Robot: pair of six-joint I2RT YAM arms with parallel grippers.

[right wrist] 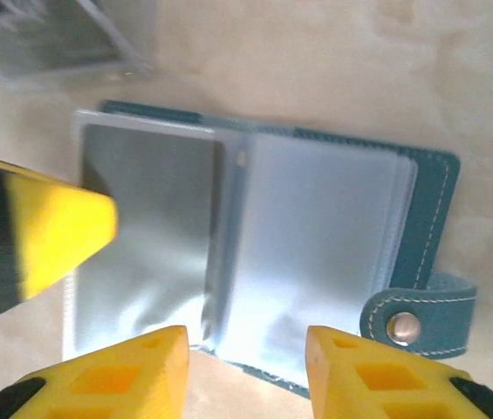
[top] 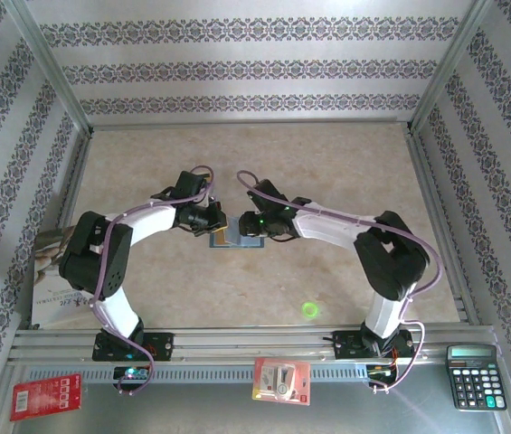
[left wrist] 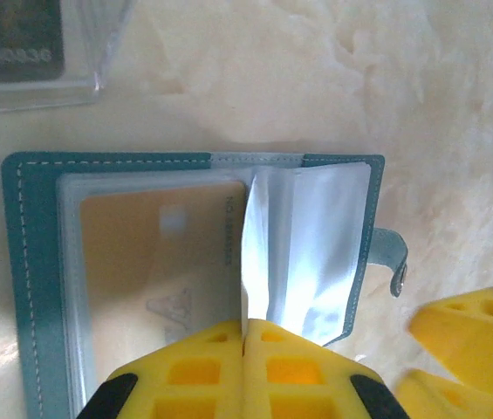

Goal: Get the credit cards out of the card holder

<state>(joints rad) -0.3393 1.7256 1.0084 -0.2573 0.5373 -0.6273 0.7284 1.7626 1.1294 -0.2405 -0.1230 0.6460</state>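
The holder (top: pixel 237 238) is lying open on the desk (top: pixel 327 172). Left wrist view is showing the left tool (left wrist: pixel 244 342) pinching an upright sleeve (left wrist: pixel 303 244), with a gold card (left wrist: pixel 159 262) beside it. Right wrist view is showing the right tool (right wrist: pixel 246 342) gaping open over the holder, near its tab (right wrist: pixel 416 319).

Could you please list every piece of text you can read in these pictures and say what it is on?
"950936", the end of a number whose start is cut off: dark card in a clear sleeve.
Small print on the gold card, along its edge: too blurred to read.
Keys of the calculator, the red packets and the printed sheet: too small to read.
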